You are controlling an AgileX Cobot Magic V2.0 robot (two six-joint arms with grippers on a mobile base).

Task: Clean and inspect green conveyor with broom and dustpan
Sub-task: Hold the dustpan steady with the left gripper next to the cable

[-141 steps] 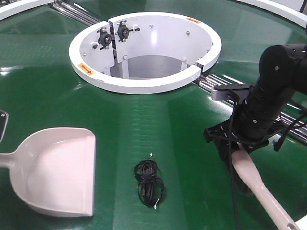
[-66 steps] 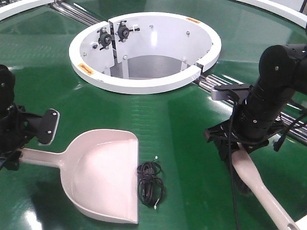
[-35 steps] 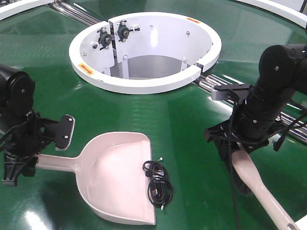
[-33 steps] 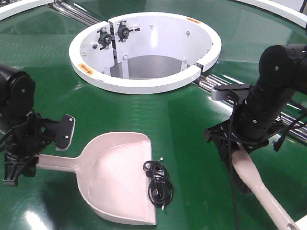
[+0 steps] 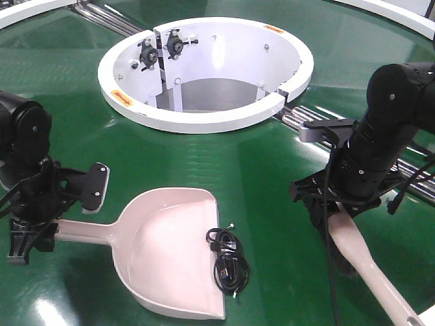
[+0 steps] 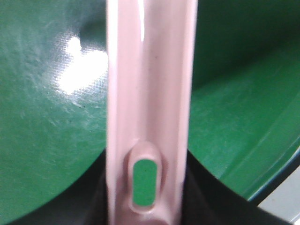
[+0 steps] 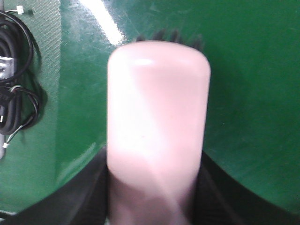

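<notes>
The left hand (image 5: pixel 32 229) grips the dustpan (image 5: pixel 170 265) by its handle. The right hand (image 5: pixel 333 207) clasps the broom (image 5: pixel 367 261). Both tools rest on the green conveyor (image 5: pixel 245 163).

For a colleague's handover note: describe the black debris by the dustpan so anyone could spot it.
On the green conveyor, below the white hub ring, lies the beige dustpan. At its open mouth sits a small coiled black cable, the only thin, tangled thing on the belt.
</notes>
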